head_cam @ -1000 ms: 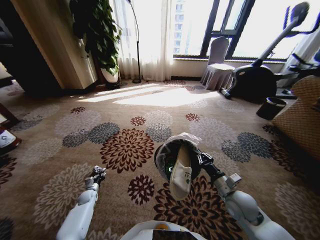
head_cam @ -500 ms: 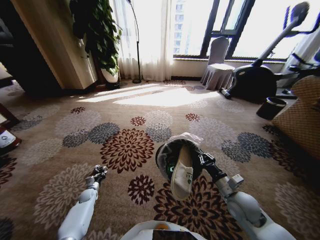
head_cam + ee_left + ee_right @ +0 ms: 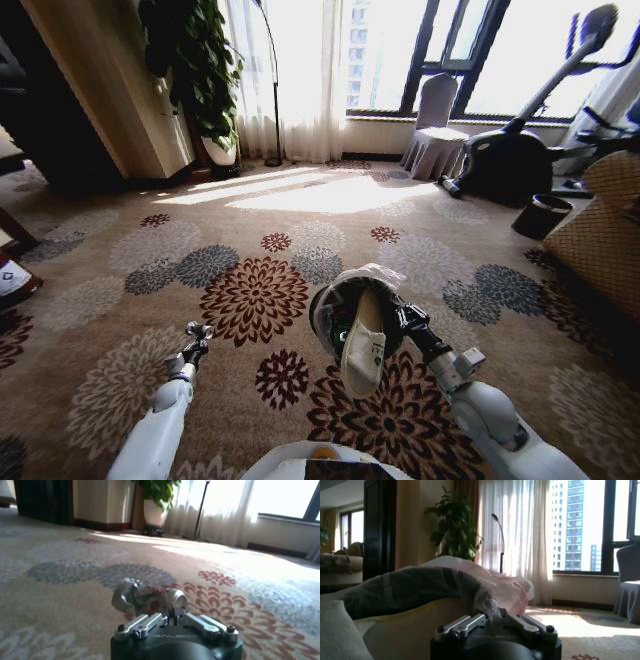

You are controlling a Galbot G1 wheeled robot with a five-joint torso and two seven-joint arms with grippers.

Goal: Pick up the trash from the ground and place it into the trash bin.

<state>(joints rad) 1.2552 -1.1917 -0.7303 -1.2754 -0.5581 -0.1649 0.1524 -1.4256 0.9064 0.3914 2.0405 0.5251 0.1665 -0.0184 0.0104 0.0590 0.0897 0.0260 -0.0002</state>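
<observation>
Trash bin (image 3: 352, 322): black, clear liner, tilted, white bag inside.

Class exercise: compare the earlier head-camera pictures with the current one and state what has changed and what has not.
The left gripper, shut on a crumpled silvery scrap, has risen over the carpet. The right gripper still holds the trash bin by its lined rim, barely shifted. The room is unchanged.

Both pincers (image 3: 199, 331) (image 3: 402, 318) clamped, arms low.

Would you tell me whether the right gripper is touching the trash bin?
Touching. The right wrist view shows the right gripper pinching the liner at the trash bin rim; the head view shows the bin held off the carpet.
</observation>
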